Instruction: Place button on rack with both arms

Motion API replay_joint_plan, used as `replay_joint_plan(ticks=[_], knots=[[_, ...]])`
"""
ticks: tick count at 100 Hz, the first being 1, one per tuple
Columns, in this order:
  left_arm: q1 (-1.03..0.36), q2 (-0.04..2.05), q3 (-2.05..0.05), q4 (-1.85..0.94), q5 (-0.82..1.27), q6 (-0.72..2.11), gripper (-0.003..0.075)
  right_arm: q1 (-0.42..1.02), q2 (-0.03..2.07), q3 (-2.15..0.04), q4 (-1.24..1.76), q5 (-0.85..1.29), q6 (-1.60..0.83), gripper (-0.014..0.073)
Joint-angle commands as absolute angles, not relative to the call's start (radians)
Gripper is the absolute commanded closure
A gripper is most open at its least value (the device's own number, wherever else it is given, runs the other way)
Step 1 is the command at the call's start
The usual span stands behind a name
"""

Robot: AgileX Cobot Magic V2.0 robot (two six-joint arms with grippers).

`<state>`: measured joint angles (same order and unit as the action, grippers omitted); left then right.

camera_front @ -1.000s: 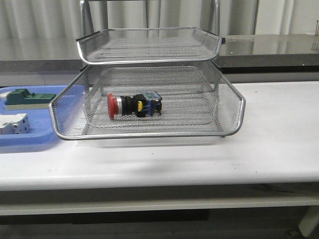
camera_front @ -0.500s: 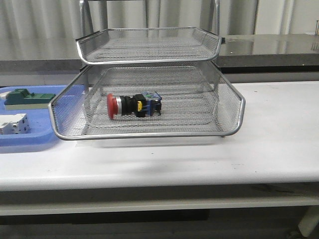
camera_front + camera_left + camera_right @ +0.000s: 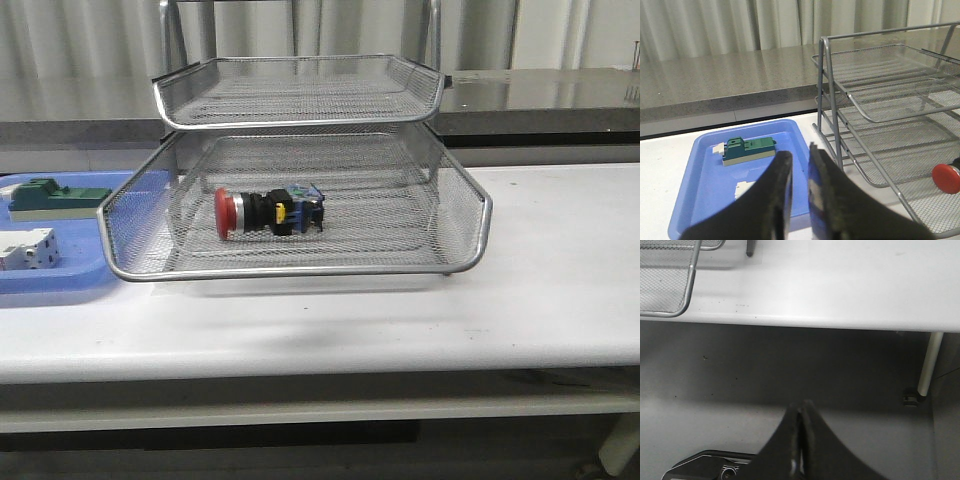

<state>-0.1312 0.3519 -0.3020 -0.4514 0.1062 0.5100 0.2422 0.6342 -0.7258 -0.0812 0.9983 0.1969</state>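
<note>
Nothing had shifted since a second earlier, button (image 3: 268, 212) lay on its side in the rack (image 3: 300, 268) lowest tray, long axis left-right, red head leftward, well apart from both claws, left claw (image 3: 799, 172) nearly together, right claw (image 3: 799, 426) together, both empty.

No readable text, label, brand, number or sign anywhere in the three views. Nothing legible on the button (image 3: 268, 212), the rack (image 3: 300, 268), the blue tray (image 3: 710, 200), the green block (image 3: 747, 150) or the white block (image 3: 25, 248); any markings too small or blurred to make out.
</note>
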Motion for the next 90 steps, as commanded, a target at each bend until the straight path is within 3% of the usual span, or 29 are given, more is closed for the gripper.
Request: replay_joint_plan(ticks=[1, 90], knots=[[-0.131, 0.357, -0.330, -0.465, 0.029, 0.501, 0.0716, 0.237, 0.633, -0.759, -0.095, 0.950, 0.194, 0.0662], [-0.131, 0.357, -0.330, -0.465, 0.029, 0.501, 0.0716, 0.237, 0.642, -0.759, -0.076, 0.855, 0.194, 0.0662]])
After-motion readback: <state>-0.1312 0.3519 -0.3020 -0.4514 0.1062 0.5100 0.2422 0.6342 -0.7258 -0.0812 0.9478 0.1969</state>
